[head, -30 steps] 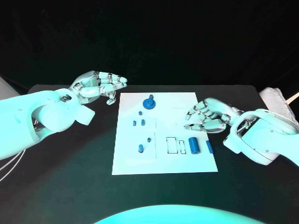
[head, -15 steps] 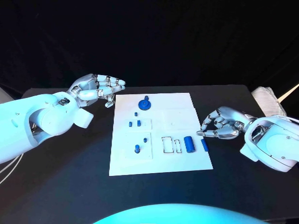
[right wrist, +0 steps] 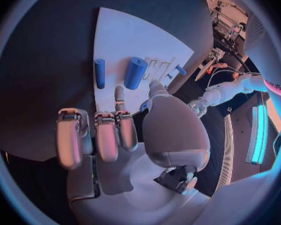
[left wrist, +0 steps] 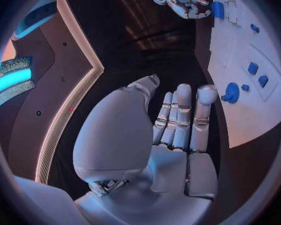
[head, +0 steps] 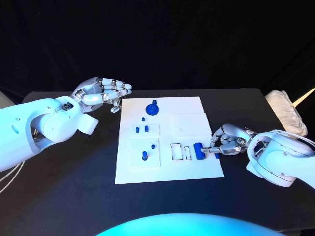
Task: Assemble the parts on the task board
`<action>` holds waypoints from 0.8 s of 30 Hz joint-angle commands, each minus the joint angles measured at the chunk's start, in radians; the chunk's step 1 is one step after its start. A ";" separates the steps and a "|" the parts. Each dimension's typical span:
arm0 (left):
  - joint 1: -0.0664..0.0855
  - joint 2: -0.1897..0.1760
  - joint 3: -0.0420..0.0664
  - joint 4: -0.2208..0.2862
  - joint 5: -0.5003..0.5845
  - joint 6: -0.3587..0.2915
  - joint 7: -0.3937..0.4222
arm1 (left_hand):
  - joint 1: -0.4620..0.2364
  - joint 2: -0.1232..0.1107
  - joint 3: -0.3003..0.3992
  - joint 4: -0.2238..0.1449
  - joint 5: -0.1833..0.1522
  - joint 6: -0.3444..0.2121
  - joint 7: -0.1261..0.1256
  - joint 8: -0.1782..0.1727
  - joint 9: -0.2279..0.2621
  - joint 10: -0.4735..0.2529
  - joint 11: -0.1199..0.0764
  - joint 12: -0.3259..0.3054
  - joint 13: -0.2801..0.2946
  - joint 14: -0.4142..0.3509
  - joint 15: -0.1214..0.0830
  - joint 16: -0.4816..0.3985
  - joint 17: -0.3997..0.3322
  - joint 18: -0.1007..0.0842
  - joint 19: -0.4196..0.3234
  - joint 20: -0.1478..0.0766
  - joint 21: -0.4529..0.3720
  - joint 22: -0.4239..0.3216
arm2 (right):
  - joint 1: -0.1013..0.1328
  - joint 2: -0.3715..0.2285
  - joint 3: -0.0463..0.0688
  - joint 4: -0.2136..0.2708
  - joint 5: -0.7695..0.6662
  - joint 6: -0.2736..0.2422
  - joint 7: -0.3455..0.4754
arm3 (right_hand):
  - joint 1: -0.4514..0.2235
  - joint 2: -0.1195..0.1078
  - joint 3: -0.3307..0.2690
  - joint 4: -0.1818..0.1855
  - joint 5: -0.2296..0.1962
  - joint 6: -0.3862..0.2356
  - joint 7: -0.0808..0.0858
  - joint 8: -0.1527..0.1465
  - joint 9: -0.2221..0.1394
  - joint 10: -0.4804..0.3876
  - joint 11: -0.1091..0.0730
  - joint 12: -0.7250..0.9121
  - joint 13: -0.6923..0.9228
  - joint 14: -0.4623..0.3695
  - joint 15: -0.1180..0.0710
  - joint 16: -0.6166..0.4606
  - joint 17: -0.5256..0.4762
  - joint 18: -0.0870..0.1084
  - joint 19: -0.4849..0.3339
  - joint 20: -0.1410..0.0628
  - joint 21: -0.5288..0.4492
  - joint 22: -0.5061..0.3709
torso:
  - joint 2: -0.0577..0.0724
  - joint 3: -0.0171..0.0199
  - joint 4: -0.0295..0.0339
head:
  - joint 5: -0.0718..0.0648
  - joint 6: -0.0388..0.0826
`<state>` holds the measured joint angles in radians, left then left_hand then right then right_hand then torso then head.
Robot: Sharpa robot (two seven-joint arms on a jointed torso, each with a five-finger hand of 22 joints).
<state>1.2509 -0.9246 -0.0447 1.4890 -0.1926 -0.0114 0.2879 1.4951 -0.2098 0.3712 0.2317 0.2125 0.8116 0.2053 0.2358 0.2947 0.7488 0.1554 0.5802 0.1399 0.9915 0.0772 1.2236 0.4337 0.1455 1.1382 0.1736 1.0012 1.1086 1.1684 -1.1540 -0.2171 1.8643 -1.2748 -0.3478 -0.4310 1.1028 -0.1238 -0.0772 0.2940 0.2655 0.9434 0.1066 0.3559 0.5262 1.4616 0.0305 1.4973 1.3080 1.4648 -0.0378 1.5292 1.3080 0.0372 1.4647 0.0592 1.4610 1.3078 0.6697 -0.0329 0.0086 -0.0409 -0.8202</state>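
- The task board [head: 173,169] looks like a thin, flat, matt white sheet.
- The parts [head: 199,150] look like smooth blue plastic.
- The table [head: 72,182] top is matt black.
- Both hands, left hand [head: 101,92] and right hand [head: 228,139], look like silvery polished metal with glossy highlights.
- The arms [head: 30,129] have smooth, glossy white shells.

Your right hand [head: 228,141] moved nearer along task board's right side. Fingers [head: 218,146] now at thicker blue cylinder, beside slim blue part [head: 215,152] by board's right edge. Contact unclear.
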 commanded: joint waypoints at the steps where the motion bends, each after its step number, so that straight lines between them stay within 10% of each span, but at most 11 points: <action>1: 0.000 0.001 0.001 0.005 0.007 0.006 0.009 | -0.007 0.000 0.000 -0.003 -0.003 -0.007 0.009 0.004 -0.001 -0.006 0.000 0.005 0.001 -0.002 0.003 -0.003 0.001 0.000 -0.007 -0.002 -0.002 0.000 | -0.005 0.011 0.000 -0.009 -0.030 -0.002 -0.036 | 0.005 0.007 -0.006 -0.001 0.005 -0.004 -0.004 0.004 -0.002 0.031 -0.005 -0.005 0.162 0.086 -0.008 0.003 0.166 -0.013 0.073 -0.002 0.001 0.201 | 0.001 0.0006 0.0013 | 0.003 -0.002; 24: 0.000 -0.006 0.001 0.011 0.007 0.008 0.005 | -0.010 0.001 0.000 -0.003 -0.003 -0.007 0.009 0.005 -0.001 -0.007 0.000 0.006 0.001 -0.002 0.003 -0.003 0.001 0.001 -0.008 -0.002 -0.004 -0.001 | -0.026 0.099 0.000 -0.060 -0.064 -0.007 -0.042 | 0.085 0.023 -0.017 -0.005 0.000 -0.011 -0.002 0.012 -0.007 0.023 -0.003 -0.015 0.157 0.086 -0.006 0.004 0.169 -0.013 0.073 0.000 0.001 0.203 | 0.002 -0.0007 0.0039 | 0.011 -0.014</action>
<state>1.2508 -0.9313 -0.0448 1.4967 -0.1922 -0.0112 0.2863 1.4953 -0.2099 0.3712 0.2317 0.2125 0.8116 0.2054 0.2357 0.2948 0.7489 0.1554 0.5802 0.1398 0.9915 0.0771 1.2236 0.4335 0.1455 1.1382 0.1735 1.0013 1.1087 1.1438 -1.0562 -0.2173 1.8063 -1.3171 -0.3650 -0.4692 1.1800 -0.0975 -0.0881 0.2886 0.2696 0.9347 0.1047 0.3644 0.5210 1.4614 0.0306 1.4855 1.3077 1.4648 -0.0377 1.5286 1.3077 0.0373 1.4646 0.0593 1.4609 1.3075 0.6722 -0.0330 0.0123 -0.0306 -0.8321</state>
